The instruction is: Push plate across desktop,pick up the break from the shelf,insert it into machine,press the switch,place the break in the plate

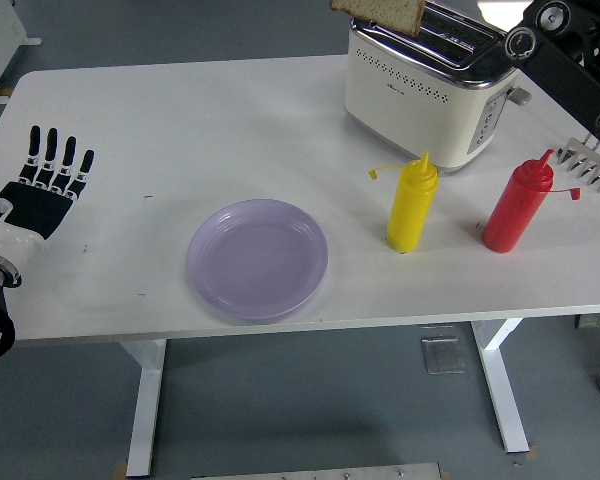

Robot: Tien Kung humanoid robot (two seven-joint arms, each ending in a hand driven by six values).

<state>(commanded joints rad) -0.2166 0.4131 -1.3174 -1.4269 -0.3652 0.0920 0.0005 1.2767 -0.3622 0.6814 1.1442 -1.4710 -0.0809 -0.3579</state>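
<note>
A lilac plate [257, 258] lies near the front edge of the white worktop [230, 120], left of centre, with nothing on it. At the left edge the left robot hand [42, 183] is held above the worktop, its 4 visible black fingers [52, 152] straight and spread, holding nothing. Right of the plate a yellow squeeze bottle [412, 203] stands upright, and further right a red squeeze bottle [517, 205] stands upright as well, the 2 well apart. Just beyond the red bottle, at the right edge, part of a metal rack [590, 164] shows. Behind the bottles sits a cream toaster [425, 88] with a chrome top. A slice of bread [382, 12] shows at the top edge, above the toaster's left end and clear of its slots; what holds it is out of view. The right arm [570, 65] crosses the upper right corner beside the toaster, and its robot hand lies outside the picture.
</note>
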